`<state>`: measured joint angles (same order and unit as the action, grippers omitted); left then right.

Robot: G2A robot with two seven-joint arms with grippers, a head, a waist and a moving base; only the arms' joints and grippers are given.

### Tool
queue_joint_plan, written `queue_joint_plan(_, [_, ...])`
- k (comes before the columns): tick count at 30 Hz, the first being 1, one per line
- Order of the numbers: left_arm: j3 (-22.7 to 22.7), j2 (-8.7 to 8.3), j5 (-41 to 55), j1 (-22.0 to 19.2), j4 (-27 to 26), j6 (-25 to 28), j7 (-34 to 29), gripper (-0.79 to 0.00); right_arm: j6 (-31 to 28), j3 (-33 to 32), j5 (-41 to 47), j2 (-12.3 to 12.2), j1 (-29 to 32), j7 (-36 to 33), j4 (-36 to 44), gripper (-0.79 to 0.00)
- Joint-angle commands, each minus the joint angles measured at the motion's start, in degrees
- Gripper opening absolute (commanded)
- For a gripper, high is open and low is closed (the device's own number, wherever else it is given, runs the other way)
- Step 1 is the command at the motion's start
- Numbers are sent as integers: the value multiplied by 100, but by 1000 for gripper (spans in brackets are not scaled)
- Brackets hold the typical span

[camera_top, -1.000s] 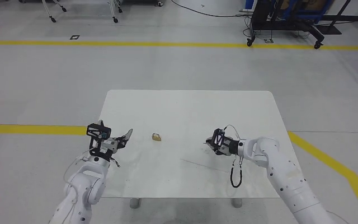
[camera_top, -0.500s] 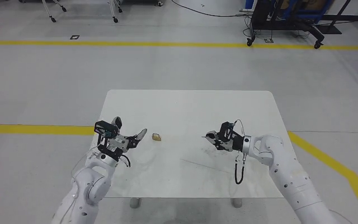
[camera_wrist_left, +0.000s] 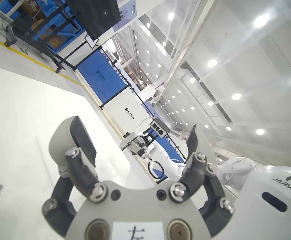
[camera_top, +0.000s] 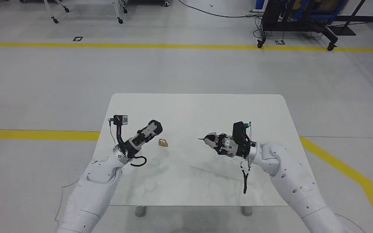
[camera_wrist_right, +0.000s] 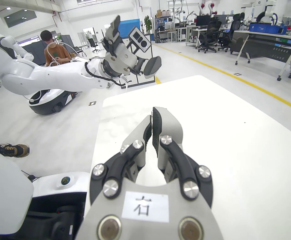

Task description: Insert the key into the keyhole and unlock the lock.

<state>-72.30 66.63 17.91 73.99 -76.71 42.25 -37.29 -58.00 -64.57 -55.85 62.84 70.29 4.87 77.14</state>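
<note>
Fingers (camera_wrist_left: 81, 136) spread, left gripper (camera_wrist_left: 134, 125) | pressed together, right gripper (camera_wrist_right: 151, 116) | lock (camera_top: 164, 142) on table (camera_top: 233, 110)

**A bright hall with a pale grey floor**

The floor (camera_top: 186, 70) is smooth, pale grey and a little glossy. One yellow line (camera_top: 175, 45) crosses it behind the white table (camera_top: 198, 110). A second yellow line (camera_top: 41, 134) runs out at both sides of the table. A black frame on wheels (camera_top: 297, 26) stands at the far right, with cables on the floor near it.

Farther in the room there are dark desks (camera_wrist_right: 261, 43) with black office chairs (camera_wrist_right: 210, 34), blue crates (camera_wrist_right: 266, 27) and a green plant (camera_wrist_right: 147, 22). A blue and white partition (camera_wrist_left: 106, 84) stands beside a dark screen (camera_wrist_left: 95, 16). The high ceiling carries many round lamps (camera_wrist_left: 236, 96), all lit.
</note>
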Motion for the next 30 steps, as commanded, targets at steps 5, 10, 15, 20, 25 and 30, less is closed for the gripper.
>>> queue_joint_plan(5, [10, -2, -361, 1, -42, -13, 17, 0, 0, -2, -7, 2, 1, -6, -2, -785])
queue_joint_plan(10, [129, 0, -901, 52, -327, 432, 18, 0, 0, 416, 1246, -2, 84, 47, 82, -785])
queue_joint_plan(15, [264, -8, -1124, 36, -348, 827, -178, -234, 0, 947, 2995, -151, -138, -819, 134, -785])
queue_joint_plan(20, [468, 6, -1207, 2, -352, 922, -227, -397, 0, 1367, 4247, -269, -328, -1714, 132, -785])
queue_joint_plan(25, [641, -2, -1002, -84, -286, 960, -470, -317, 0, 1746, 5455, -302, -552, -2563, 73, -785])
queue_joint_plan(30, [723, -15, -872, -164, -215, 1008, -577, -339, 0, 1919, 6269, -286, -765, -3305, -169, -785])
